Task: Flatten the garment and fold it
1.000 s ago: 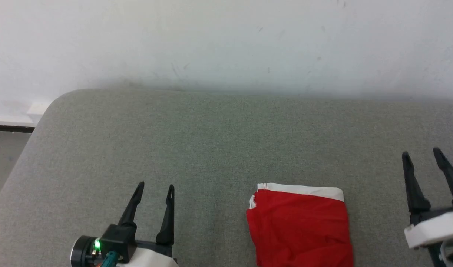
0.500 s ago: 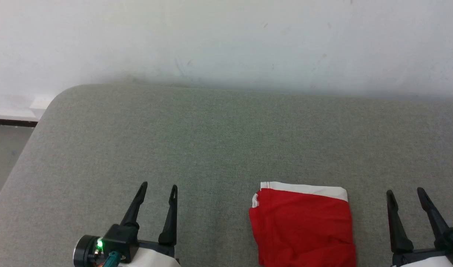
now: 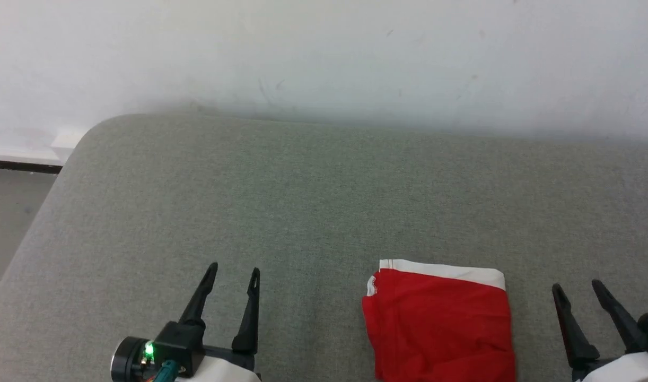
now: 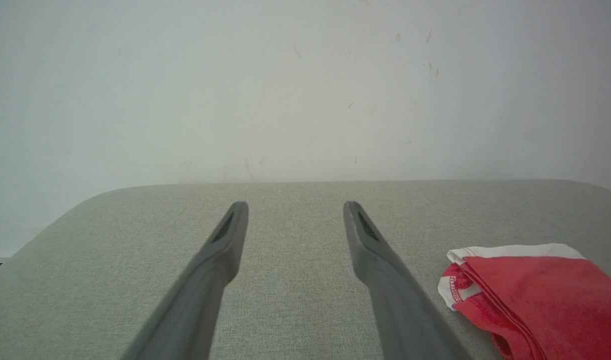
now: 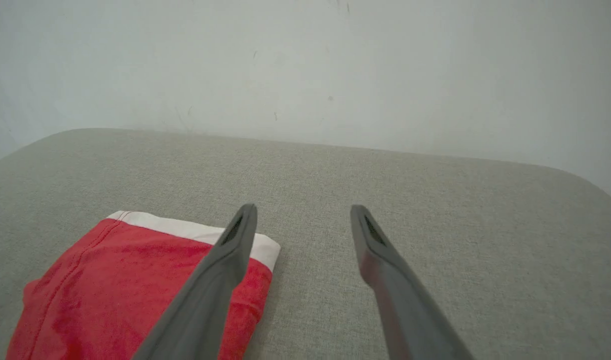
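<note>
A: What takes up the most room?

B: A pale wall (image 3: 324,53) across the back, scuffed with a few small dark marks. Below it is a broad grey padded surface (image 3: 324,201) with a rounded corner on the left. A sliver of floor (image 3: 8,228) lies beyond that corner.

A: And the shorts?

B: The red shorts (image 3: 440,329) lie on the near part of the padded surface, right of the middle, folded into a compact block. Their near edge runs off the bottom of the head view. They sit between the two grippers, nearer the right one.

A: Is either gripper holding them?

B: No. The left gripper (image 3: 235,268) is at the lower left, well apart from the shorts, its two dark fingers spread with nothing between them. The right gripper (image 3: 576,285) is at the lower right, just beside the shorts, fingers likewise spread and empty.

A: The right wrist view has a finger over the fabric.

B: It crosses in front of the shorts' far right corner there, but the head view shows a strip of bare grey between gripper and cloth.

A: Smaller details?

B: A white band (image 3: 443,269) runs along the far edge of the shorts. At the far left corner a bit of white hem (image 4: 453,290) with red stitching curls out. A small green light (image 3: 149,349) glows on the left wrist.
</note>
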